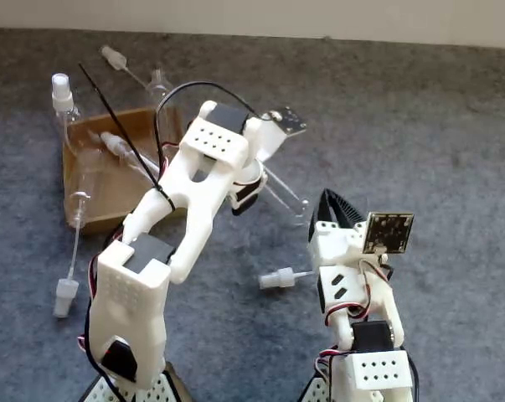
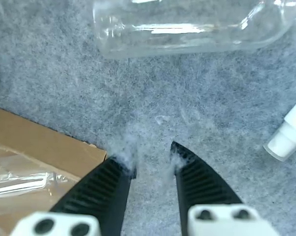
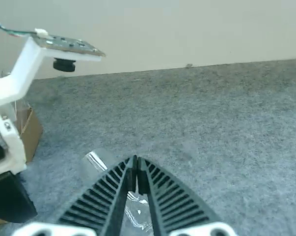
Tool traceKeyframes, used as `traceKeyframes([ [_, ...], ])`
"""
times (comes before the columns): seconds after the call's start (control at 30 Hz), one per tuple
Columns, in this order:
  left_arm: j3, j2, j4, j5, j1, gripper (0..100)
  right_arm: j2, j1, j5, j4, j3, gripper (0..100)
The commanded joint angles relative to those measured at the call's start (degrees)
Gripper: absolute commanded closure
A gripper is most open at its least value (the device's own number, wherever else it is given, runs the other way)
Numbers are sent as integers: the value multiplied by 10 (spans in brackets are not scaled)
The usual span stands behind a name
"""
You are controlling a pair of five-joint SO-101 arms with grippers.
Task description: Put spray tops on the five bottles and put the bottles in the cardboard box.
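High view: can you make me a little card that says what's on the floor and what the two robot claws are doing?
Floor: grey mat
Box: cardboard box on the left, with a boxed bottle lying inside
Loose bottle: clear bottle lying on its side on the mat
Loose top: white spray top lying between the arms
Left gripper: open, over the mat between the box and the clear bottle
Right gripper: shut

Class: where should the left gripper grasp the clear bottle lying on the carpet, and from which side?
Probably mid-body on the clear bottle, from above, left gripper jaws straddling its width: it lies flat, its straight cylindrical wall facing up.
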Motion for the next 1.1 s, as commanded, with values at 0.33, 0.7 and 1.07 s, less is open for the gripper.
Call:
traceKeyframes([
  [0.33, -7, -17, 18, 8, -7, 902, -7, 61, 126, -9, 68, 995],
  [0.7, 36, -21, 13, 8, -7, 902, -7, 61, 275, -211, 69, 995],
  [1.07, 36, -19, 13, 8, -7, 902, -7, 58, 275, -362, 67, 995],
])
